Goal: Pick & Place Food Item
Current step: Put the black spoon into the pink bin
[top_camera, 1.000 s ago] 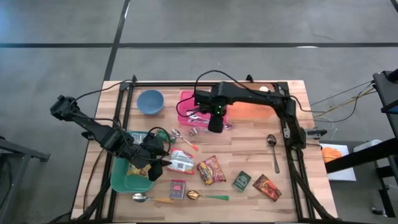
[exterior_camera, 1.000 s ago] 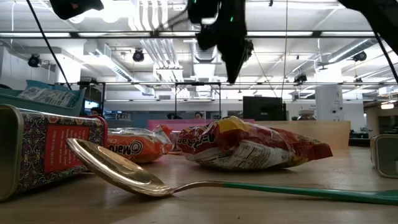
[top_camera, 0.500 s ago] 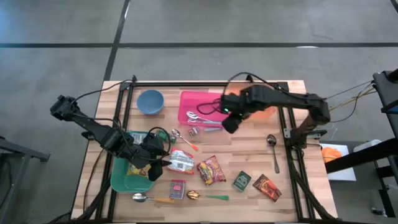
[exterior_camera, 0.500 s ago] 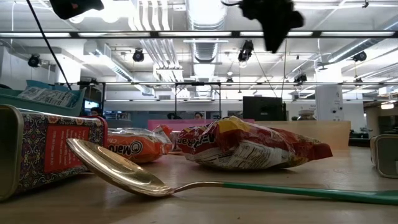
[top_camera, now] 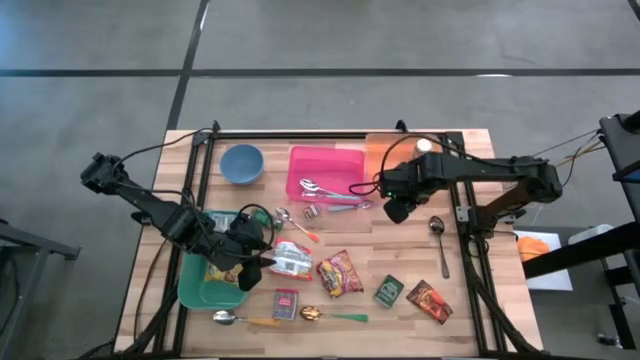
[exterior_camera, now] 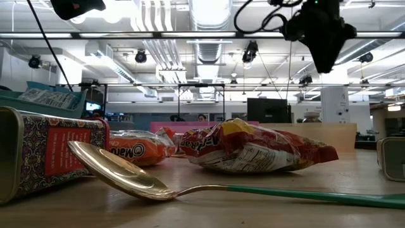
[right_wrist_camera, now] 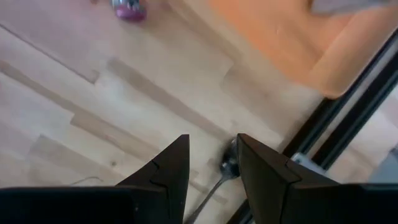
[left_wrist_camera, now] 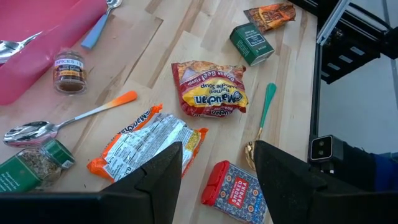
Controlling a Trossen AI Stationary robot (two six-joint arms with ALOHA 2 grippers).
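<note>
Food packets lie flat on the wooden table. An orange-and-white noodle packet [top_camera: 293, 260] [left_wrist_camera: 149, 146] and a red noodle packet [top_camera: 340, 272] [left_wrist_camera: 209, 88] lie near the middle front. My left gripper [top_camera: 252, 266] [left_wrist_camera: 217, 163] hangs open and empty above the orange packet's left end, beside the green tray [top_camera: 200, 288]. My right gripper [top_camera: 394, 211] [right_wrist_camera: 212, 163] [exterior_camera: 326, 57] hangs above bare table to the right of the pink tray [top_camera: 325, 160]. It points down, its fingers a little apart with nothing between them.
A red box [top_camera: 286, 303], a green box [top_camera: 390, 291] and a dark packet [top_camera: 430, 300] lie near the front edge, with spoons [top_camera: 438, 240] [top_camera: 330, 316] among them. Farther back are a blue bowl [top_camera: 242, 164], a spice jar [top_camera: 312, 211] and an orange board [top_camera: 385, 155]. Black frame rails [top_camera: 465, 250] run along both sides.
My right gripper has swung from over the pink tray toward the table's right edge, staying high and rolling about its own axis as it went. It carries nothing. The packets and the left arm have stayed where they were.
</note>
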